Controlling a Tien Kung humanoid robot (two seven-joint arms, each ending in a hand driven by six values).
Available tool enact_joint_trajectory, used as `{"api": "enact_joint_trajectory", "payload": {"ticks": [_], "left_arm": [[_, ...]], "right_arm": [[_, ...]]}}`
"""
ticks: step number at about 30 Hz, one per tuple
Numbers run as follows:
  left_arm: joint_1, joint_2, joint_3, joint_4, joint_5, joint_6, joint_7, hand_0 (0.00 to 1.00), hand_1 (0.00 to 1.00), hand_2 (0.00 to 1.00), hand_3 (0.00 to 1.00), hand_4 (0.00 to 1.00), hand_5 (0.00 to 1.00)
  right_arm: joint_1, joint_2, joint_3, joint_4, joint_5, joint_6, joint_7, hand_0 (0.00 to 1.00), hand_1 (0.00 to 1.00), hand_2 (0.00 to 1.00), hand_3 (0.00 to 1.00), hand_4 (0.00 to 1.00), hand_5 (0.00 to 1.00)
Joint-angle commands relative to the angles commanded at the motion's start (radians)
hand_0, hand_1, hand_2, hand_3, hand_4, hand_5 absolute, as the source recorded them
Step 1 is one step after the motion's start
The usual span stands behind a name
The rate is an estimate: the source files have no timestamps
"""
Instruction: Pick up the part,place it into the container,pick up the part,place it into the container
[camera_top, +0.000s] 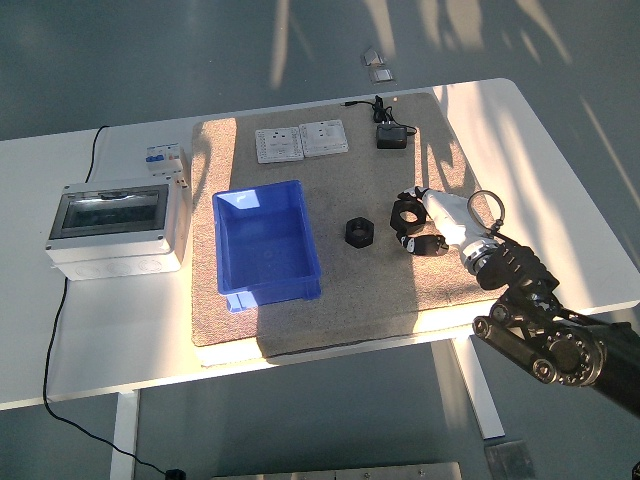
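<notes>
Your right hand (425, 222) comes in from the lower right over the mat (340, 290), fingers pinched around a black ring-shaped part (406, 213), which looks lifted and tilted. A second black part (359, 231) lies flat on the mat just left of it. The blue container (266, 243) sits further left, empty. Far side: two white socket plates (301, 141) and a black adapter (391, 135).

High head camera, 1 view only.
It looks forward and steeply down from well above the right hand (425, 222), taking in the whole table (100, 330), near edge lowest.
</notes>
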Motion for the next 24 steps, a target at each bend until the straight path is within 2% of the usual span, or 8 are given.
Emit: {"api": "enact_joint_trajectory", "payload": {"ticks": [4, 8, 13, 15, 16, 21, 22, 24], "left_arm": [[0.0, 0.001, 0.0, 0.0, -0.002, 0.001, 0.0, 0.676, 0.657, 0.66, 0.742, 0.76, 0.823], [-0.002, 0.003, -0.003, 0.0, 0.002, 0.0, 0.0, 0.676, 0.657, 0.66, 0.742, 0.76, 0.823], [-0.008, 0.005, -0.005, 0.0, 0.004, 0.001, 0.0, 0.676, 0.658, 0.66, 0.743, 0.76, 0.824], [-0.011, 0.006, -0.003, 0.0, 0.001, 0.003, -0.001, 0.676, 0.658, 0.66, 0.743, 0.76, 0.824], [-0.013, 0.007, -0.002, 0.0, -0.001, 0.003, -0.001, 0.677, 0.658, 0.66, 0.742, 0.76, 0.825], [-0.016, 0.009, 0.0, 0.0, -0.007, 0.004, -0.003, 0.677, 0.658, 0.66, 0.742, 0.76, 0.825], [-0.016, 0.01, 0.001, 0.0, -0.008, 0.005, -0.003, 0.676, 0.658, 0.66, 0.743, 0.76, 0.825], [-0.016, 0.011, 0.002, 0.0, -0.009, 0.005, -0.003, 0.676, 0.658, 0.66, 0.743, 0.76, 0.825]], "right_arm": [[0.043, 0.0, -0.038, 0.063, 0.053, -0.042, 0.048, 0.595, 0.233, 0.515, 0.634, 0.331, 0.002], [0.11, 0.015, -0.107, 0.14, 0.098, -0.038, 0.084, 0.595, 0.233, 0.515, 0.634, 0.331, 0.002], [0.193, 0.054, -0.208, 0.208, 0.112, 0.057, 0.078, 0.608, 0.234, 0.518, 0.635, 0.315, 0.002], [0.211, 0.065, -0.243, 0.2, 0.106, 0.101, 0.064, 0.608, 0.234, 0.518, 0.635, 0.315, 0.002], [0.218, 0.07, -0.258, 0.193, 0.101, 0.123, 0.056, 0.643, 0.318, 0.58, 0.657, 0.318, 0.002], [0.228, 0.079, -0.285, 0.159, 0.086, 0.196, 0.039, 0.643, 0.318, 0.58, 0.657, 0.318, 0.002], [0.228, 0.08, -0.284, 0.155, 0.084, 0.204, 0.038, 0.747, 0.6, 0.684, 0.676, 0.364, 0.002], [0.227, 0.08, -0.282, 0.15, 0.077, 0.21, 0.039, 0.747, 0.6, 0.684, 0.676, 0.364, 0.002]]}}
